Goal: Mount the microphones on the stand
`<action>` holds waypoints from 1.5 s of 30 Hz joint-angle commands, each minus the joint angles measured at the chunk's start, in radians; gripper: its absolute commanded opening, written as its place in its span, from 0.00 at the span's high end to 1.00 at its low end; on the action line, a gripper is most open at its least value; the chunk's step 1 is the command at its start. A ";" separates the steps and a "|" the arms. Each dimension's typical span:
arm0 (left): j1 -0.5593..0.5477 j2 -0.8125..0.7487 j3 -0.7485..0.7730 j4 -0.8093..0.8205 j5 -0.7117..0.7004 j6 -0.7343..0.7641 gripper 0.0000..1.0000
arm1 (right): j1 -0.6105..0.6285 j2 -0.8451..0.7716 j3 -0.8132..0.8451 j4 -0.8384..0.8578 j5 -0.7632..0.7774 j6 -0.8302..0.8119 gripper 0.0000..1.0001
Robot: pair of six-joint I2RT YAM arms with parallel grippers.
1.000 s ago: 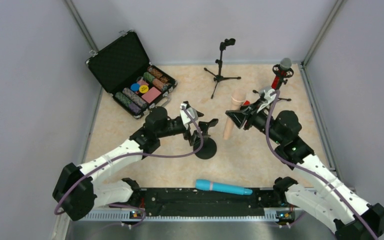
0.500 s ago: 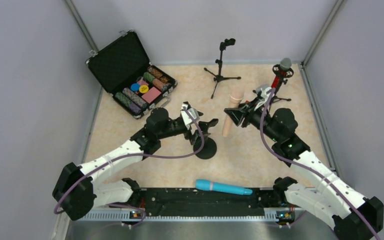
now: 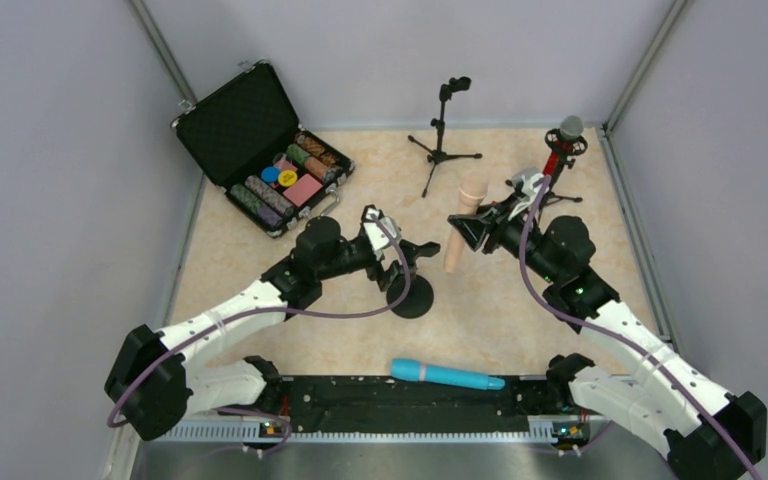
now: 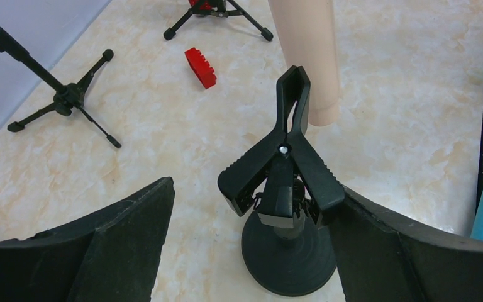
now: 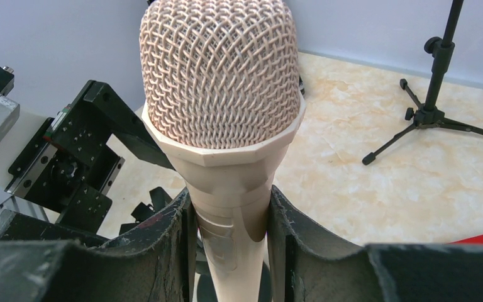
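The right gripper [image 5: 231, 245] is closed on the beige microphone [image 5: 220, 94], its two fingers pressing the handle just below the mesh head; the head fills the right wrist view, and the lower handle is cut off at the bottom edge; from above, the microphone stands nearly upright in the middle of the table [image 3: 520, 300], head up, its lower end hanging just to the right of the round-based stand [image 4: 289, 261]; the left gripper [image 4: 258, 233] is open, with one finger on each side of the stand's clip [image 4: 286, 170] and only the right one touching it; only the inner edges of those fingers show, and the rest runs out of frame; in the left wrist view the microphone's butt end sits right behind the clip's tip, and whether the two touch cannot be told; the blue microphone [image 3: 447, 375] lies flat at the near edge between the arm bases, a mere sliver of it at the edge of the left wrist view; the red microphone [image 3: 563, 140] sits on a tripod stand in the far right corner, partly hidden by the right arm's cable; an empty tripod stand [image 3: 442, 130] stands at the far middle; a red block [image 4: 200, 67] lies beyond the clip; an open case [image 3: 250, 130] sits far left.
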 commanded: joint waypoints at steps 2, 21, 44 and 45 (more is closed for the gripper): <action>0.001 -0.017 0.005 0.074 -0.021 0.024 0.04 | -0.009 -0.008 0.005 0.071 0.004 -0.014 1.00; 0.021 -0.024 -0.007 0.161 0.088 0.111 0.01 | -0.008 -0.021 0.003 0.061 -0.014 -0.011 1.00; 0.113 -0.018 0.112 -0.029 0.373 0.214 0.01 | -0.008 -0.029 -0.005 0.059 -0.035 -0.004 1.00; 0.114 -0.009 0.119 -0.034 0.387 0.219 0.01 | -0.008 -0.031 -0.006 0.059 -0.035 -0.005 1.00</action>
